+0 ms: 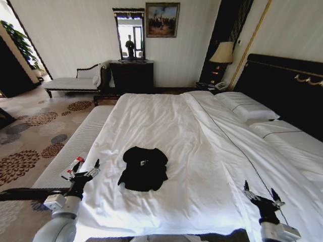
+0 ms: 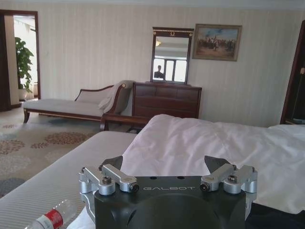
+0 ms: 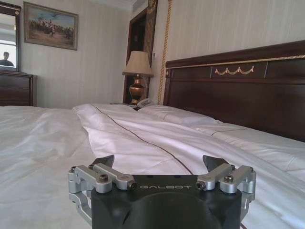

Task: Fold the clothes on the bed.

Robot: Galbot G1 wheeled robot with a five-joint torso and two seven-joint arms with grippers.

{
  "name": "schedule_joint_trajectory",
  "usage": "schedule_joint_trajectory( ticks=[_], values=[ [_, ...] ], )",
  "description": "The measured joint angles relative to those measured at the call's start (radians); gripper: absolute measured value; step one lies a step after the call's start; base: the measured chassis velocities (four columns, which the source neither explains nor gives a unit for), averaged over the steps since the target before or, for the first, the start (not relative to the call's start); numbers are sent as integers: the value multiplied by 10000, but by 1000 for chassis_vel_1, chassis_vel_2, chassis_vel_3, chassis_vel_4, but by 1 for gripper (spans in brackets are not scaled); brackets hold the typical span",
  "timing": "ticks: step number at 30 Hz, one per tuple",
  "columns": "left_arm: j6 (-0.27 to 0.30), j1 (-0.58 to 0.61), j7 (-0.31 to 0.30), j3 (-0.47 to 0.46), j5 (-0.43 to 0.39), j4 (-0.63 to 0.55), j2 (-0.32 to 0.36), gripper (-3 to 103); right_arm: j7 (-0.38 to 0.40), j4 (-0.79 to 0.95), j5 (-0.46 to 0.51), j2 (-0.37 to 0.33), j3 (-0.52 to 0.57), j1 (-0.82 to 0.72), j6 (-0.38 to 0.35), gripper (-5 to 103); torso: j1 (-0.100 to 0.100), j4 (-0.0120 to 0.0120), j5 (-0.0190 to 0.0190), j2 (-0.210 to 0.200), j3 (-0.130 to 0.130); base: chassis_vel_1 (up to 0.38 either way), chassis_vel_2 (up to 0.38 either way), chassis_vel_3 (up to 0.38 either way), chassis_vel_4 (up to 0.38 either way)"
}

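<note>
The clothes, a black T-shirt spread out flat with a bit of white lettering showing, lie on the white duvet of the bed near its foot. My left gripper hovers open over the bed's left edge, a short way left of the shirt, fingers spread in its wrist view. My right gripper stands open above the duvet well to the right of the shirt, with nothing between its fingers.
A grey bench runs along the bed's left side with a red-labelled bottle on it. Pillows and the dark headboard are at right. A dresser, chaise and lamp stand by the far wall.
</note>
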Motion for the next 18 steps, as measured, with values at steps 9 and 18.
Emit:
schedule_joint_trajectory(
  ticks=[9,18],
  values=[
    [16,317,118,228,-134,783,-96,97,-45,159,-202,12,-422,-135,75,100,0,0,1,0,0,0,0,0,0],
    [252,331,164,180,-440,1181,-201,97,406,1332,1620,-665,-1068,18,-1294,100,1,0,-3,1,0,0,0,0,0]
  ],
)
